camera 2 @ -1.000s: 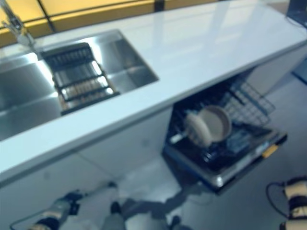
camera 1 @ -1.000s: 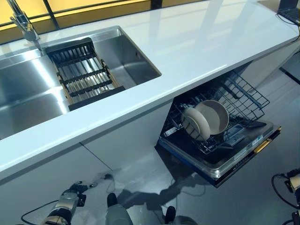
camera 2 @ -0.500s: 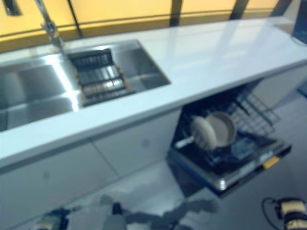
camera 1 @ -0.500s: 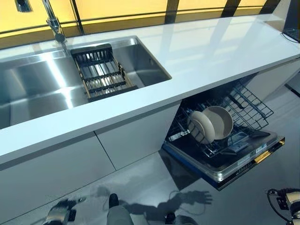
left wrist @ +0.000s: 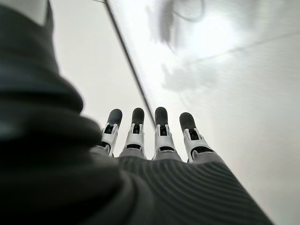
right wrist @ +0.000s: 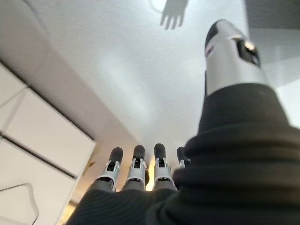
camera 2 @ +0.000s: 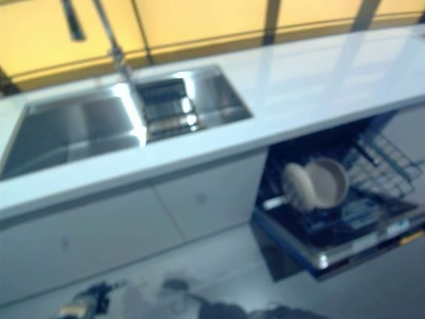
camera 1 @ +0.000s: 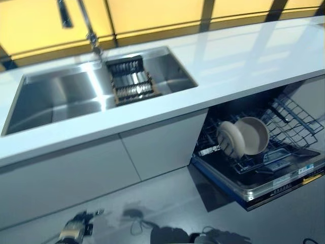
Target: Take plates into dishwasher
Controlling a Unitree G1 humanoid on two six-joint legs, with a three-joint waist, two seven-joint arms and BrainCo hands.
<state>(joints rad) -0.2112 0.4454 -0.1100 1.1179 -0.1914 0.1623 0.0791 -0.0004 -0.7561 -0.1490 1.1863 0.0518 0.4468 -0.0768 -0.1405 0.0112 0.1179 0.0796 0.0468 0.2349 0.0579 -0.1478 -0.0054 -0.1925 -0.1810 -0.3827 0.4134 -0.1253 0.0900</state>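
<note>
Plates [camera 1: 242, 137] upright in dishwasher rack [camera 1: 284, 129], well apart from left hand [camera 1: 73, 233]

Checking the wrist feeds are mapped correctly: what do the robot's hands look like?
Both match: the left hand and right hand each have a row of silver fingers with rounded dark tips. A dark ribbed cover wraps the back and wrist. The right thumb is silver with a dark tip.
</note>
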